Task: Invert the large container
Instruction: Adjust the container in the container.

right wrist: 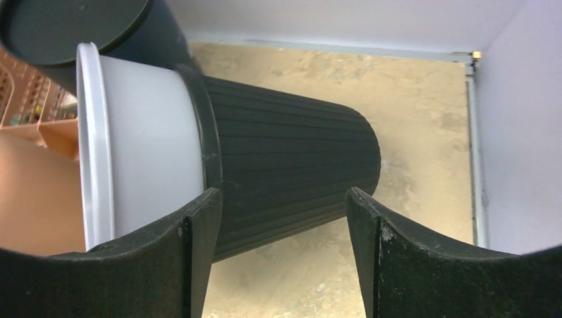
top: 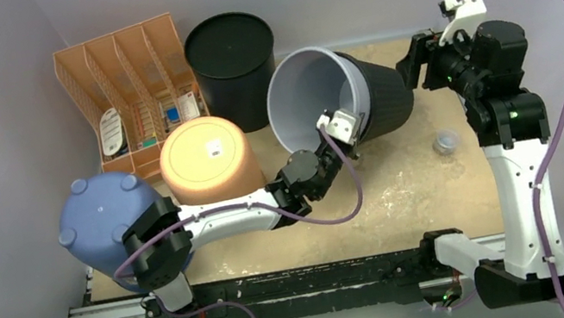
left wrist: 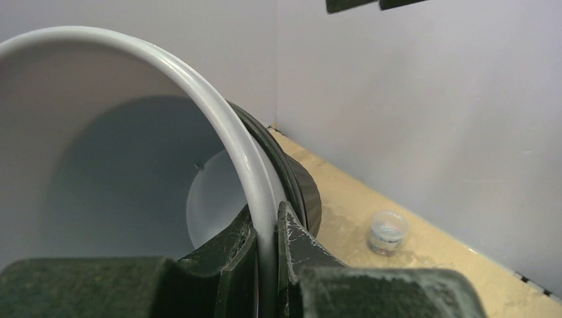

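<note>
The left tool (top: 336,127) is nipped down narrow on the pale rim of the large container (top: 372,95), one finger inside the mouth and one outside (the wrist view shows the rim wedged between them). The container is a ribbed black bin with a light grey inside. It is tipped over near the middle of the bench (top: 408,198), with its long axis running roughly left to right, its mouth toward the left arm and its closed base toward the right. The right tool (top: 412,59) stands wide and empty just beside that base, its jaws framing the ribbed wall without touching it. It is the nearer arm for any push on the closed end. Finishing the turn probably depends on swinging the base up and over the pinched rim. The bench is a scuffed, sandy board. The open room lies on the near right, where only a small clear jar (top: 445,142) sits. The left is crowded by a blue tub (top: 100,217), an orange tub (top: 204,159), a second black bin (top: 231,58) just beyond, and a slotted orange rack (top: 125,73) against the far wall.
</note>
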Action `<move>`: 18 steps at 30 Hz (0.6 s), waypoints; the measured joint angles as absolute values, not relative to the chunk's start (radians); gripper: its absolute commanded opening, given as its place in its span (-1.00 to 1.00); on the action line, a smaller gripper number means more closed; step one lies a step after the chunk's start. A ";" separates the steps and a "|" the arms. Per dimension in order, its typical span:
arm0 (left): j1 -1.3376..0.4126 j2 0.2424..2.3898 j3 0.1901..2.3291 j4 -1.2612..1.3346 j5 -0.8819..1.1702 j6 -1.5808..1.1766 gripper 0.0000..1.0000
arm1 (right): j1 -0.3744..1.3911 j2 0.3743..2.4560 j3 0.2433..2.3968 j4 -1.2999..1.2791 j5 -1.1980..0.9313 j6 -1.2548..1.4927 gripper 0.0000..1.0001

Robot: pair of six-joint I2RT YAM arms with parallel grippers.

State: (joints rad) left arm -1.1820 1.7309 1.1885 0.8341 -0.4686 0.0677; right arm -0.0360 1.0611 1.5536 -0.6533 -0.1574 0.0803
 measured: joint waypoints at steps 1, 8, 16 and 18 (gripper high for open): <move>-1.193 1.723 1.173 0.846 -0.477 0.078 -1.00 | -0.031 1.061 1.546 -0.651 -0.176 0.074 0.34; -1.205 1.670 1.098 0.889 -0.528 0.102 -1.00 | 0.123 1.094 1.472 -0.651 -0.151 0.065 0.27; -1.205 1.669 1.098 0.889 -0.537 0.102 -1.00 | 0.365 1.166 1.487 -0.672 0.005 0.117 -0.16; -1.205 1.669 1.100 0.889 -0.537 0.102 -1.00 | 0.405 1.189 1.510 -0.686 0.059 0.143 -0.48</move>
